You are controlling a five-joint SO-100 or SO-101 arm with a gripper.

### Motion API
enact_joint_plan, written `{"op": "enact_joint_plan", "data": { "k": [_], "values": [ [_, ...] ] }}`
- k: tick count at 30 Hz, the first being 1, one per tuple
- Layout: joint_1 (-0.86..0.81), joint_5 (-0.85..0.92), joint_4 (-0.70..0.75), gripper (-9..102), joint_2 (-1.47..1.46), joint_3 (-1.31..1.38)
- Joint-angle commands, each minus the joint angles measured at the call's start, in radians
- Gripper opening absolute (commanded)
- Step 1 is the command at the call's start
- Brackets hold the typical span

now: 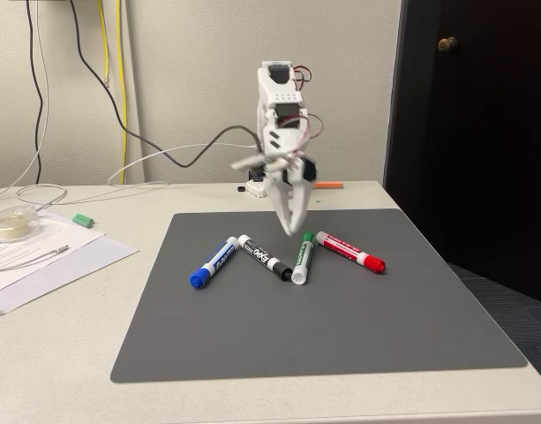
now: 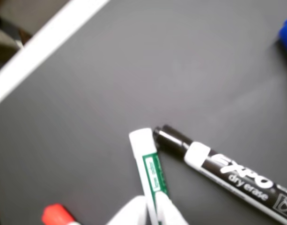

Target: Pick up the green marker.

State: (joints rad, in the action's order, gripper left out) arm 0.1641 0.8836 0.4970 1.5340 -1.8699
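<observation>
Green marker (image 1: 302, 256) is lying flat on the grey mat (image 1: 341, 327), roughly mid-mat toward its far edge, green cap pointing at the far side, white end toward the near edge. In the wrist view the white end of the green marker (image 2: 150, 168) is sitting just beside the black marker's (image 2: 227, 171) cap, nearly touching. Red marker (image 1: 349, 251) is lying just to its right in the fixed view, blue marker (image 1: 214, 262) further left. Judging it light, stiff, smooth plastic barrel, likely to roll or slip; best taking it across the mid-barrel on the label band, away from the black one's cap. My fingers (image 1: 290, 225) are hanging tips-down over the cap end, not gripping anything; spread looks narrow, slightly parted, can't tell exactly through blur. Mat looks matte, flat, uncluttered. Worktop (image 1: 58, 353) is pale; papers (image 1: 41, 256) and tape roll (image 1: 12, 223) at its left edge, cables on the wall, dark door at right.
</observation>
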Motion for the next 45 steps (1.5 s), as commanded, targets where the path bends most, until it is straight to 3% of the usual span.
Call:
{"op": "enact_joint_plan", "data": {
  "k": [1,9,25,28,33,45],
  "values": [
    [0.009,0.061,0.028,8,-0.012,0.052],
    [0.014,0.150,0.098,21,-0.052,0.071],
    [0.020,0.195,0.067,24,-0.178,0.072],
    [0.026,0.195,0.060,21,-0.190,0.072],
    [0.044,0.163,0.025,0,-0.201,0.072],
    [0.040,0.058,0.037,0,-0.112,0.071]
  ]
}}
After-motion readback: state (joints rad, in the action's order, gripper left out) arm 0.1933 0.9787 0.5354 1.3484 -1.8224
